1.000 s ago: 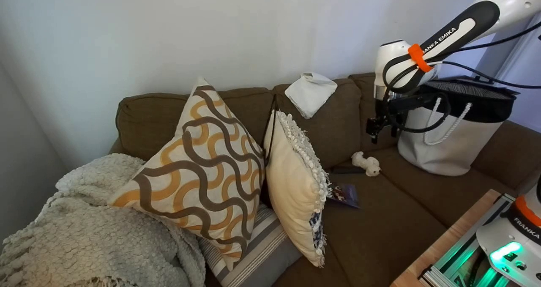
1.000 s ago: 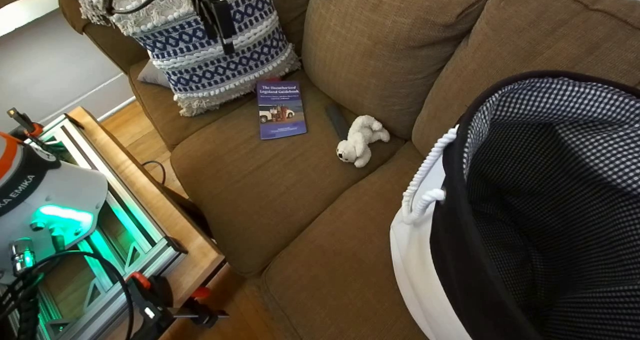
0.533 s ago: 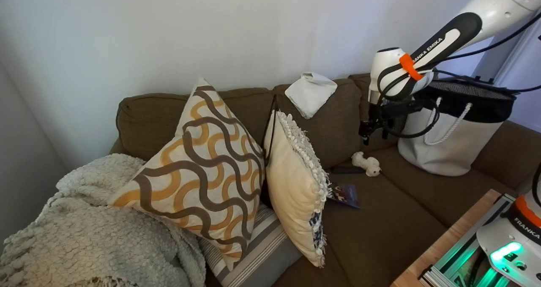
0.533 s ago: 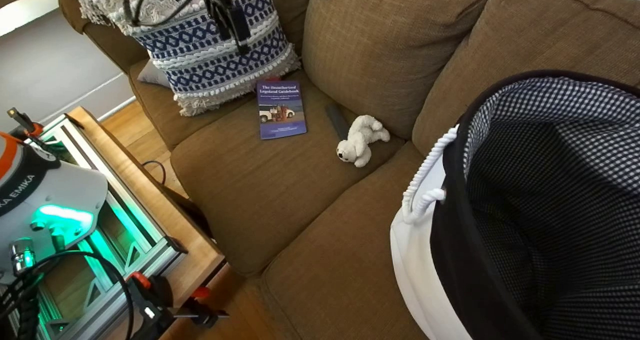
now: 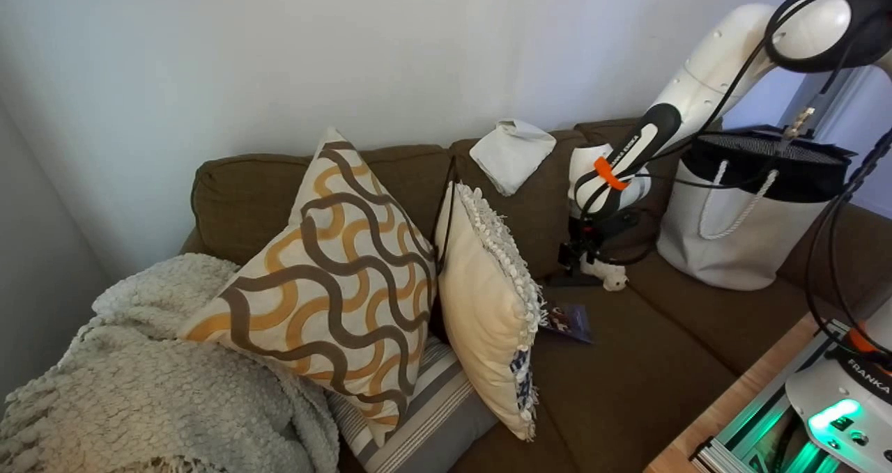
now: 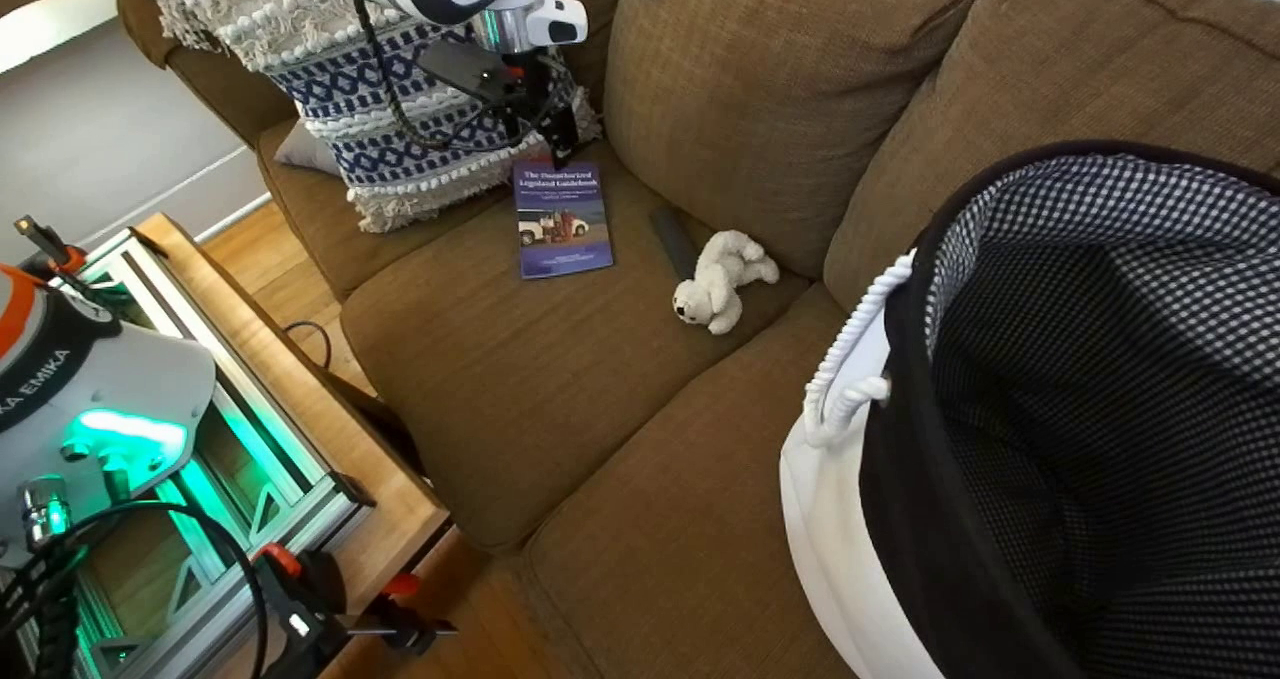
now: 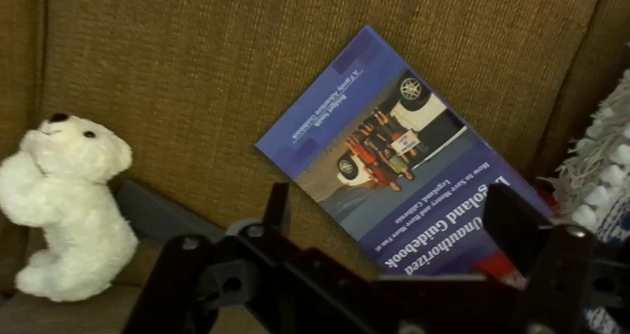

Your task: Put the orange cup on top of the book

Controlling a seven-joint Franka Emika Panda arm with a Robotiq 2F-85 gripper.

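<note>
The book [image 6: 563,221] is purple with a white truck on its cover. It lies flat on the sofa seat beside the blue-and-white pillow and also shows in the wrist view [image 7: 344,176]. My gripper [image 7: 391,203] is open and empty above the book's title end. In the wrist view its left finger [image 7: 277,208] is over the sofa beside the book, and its right finger [image 7: 512,226] is over the cover. The gripper also shows in an exterior view [image 6: 543,144]. No orange cup shows; a red patch [image 7: 496,265] by the book's title end is mostly hidden.
A white plush bear [image 6: 720,284] lies against a dark bar-shaped object [image 6: 675,242] near the book. The patterned pillow [image 6: 430,149] stands close to the gripper. A large white-and-black bag [image 5: 746,229] stands on the sofa. A white cloth [image 5: 512,154] hangs on the backrest.
The arm has moved down and toward the sofa back, bringing the gripper from high above the seat to low near the book's title end. The book and bear have not moved.
</note>
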